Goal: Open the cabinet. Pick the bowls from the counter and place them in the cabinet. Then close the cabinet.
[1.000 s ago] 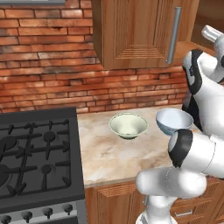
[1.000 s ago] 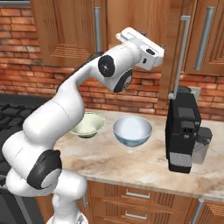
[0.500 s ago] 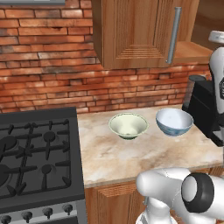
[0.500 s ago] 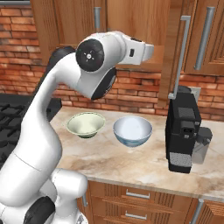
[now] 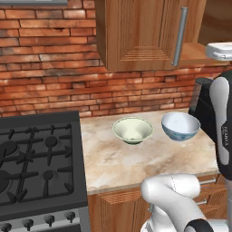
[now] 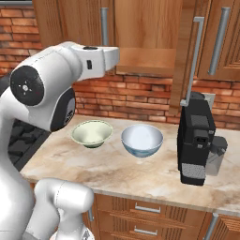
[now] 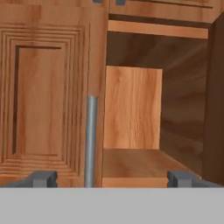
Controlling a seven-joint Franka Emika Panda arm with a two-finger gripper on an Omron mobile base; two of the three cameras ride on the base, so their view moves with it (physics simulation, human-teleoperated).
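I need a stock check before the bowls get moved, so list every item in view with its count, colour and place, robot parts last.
cabinet: one, brown wood, on the brick wall above the counter; right door swung open, left door shut
cabinet handles: three, grey metal bars, one on each door and one on another upper door at the far right
bowls: two on the counter, side by side; pale green-cream one nearer the stove, light blue one with white inside nearer the coffee machine
counter: one, beige marble pattern, over brown wooden drawers
coffee machine: one, black, on the counter below the open door
stove: one, black gas, left of the counter
brick wall: red-brown, behind the counter
gripper: one, dark tips, open, facing the open cabinet shelf
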